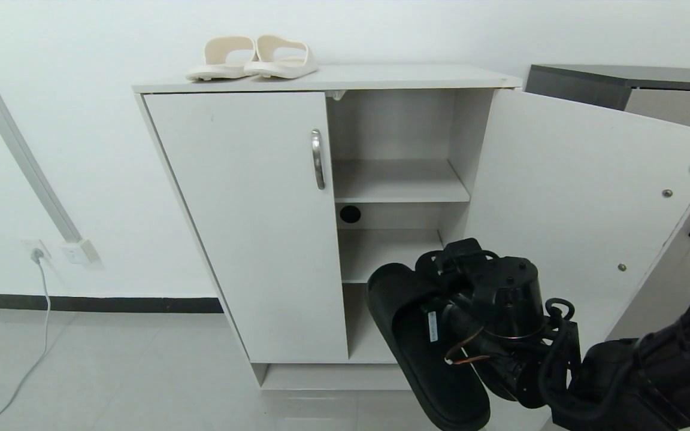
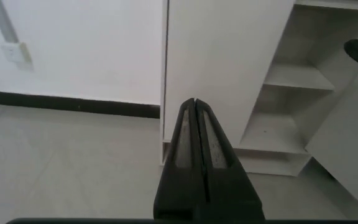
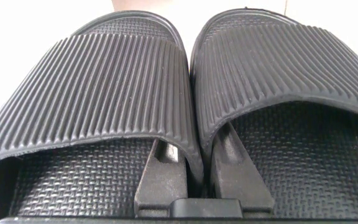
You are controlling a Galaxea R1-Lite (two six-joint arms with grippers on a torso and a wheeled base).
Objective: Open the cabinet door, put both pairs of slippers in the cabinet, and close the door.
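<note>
A white cabinet (image 1: 237, 227) stands against the wall, its left door shut and its right door (image 1: 572, 197) swung wide open. A cream pair of slippers (image 1: 252, 58) lies on its top at the left. My right gripper (image 3: 194, 155) is shut on a black pair of slippers (image 1: 417, 341), one finger under each strap (image 3: 123, 93), pinching the two inner sides together. The pair hangs toe-up in front of the lower open compartment. My left gripper (image 2: 195, 109) is shut on nothing, low above the floor, pointing at the cabinet's left door (image 2: 222, 62).
Inside the open half are two shelves (image 1: 396, 179) and a bottom compartment. A dark grey cabinet (image 1: 632, 84) stands right behind the open door. A wall socket with a cable (image 1: 36, 251) is at the lower left. Tiled floor (image 1: 111, 371) lies before the cabinet.
</note>
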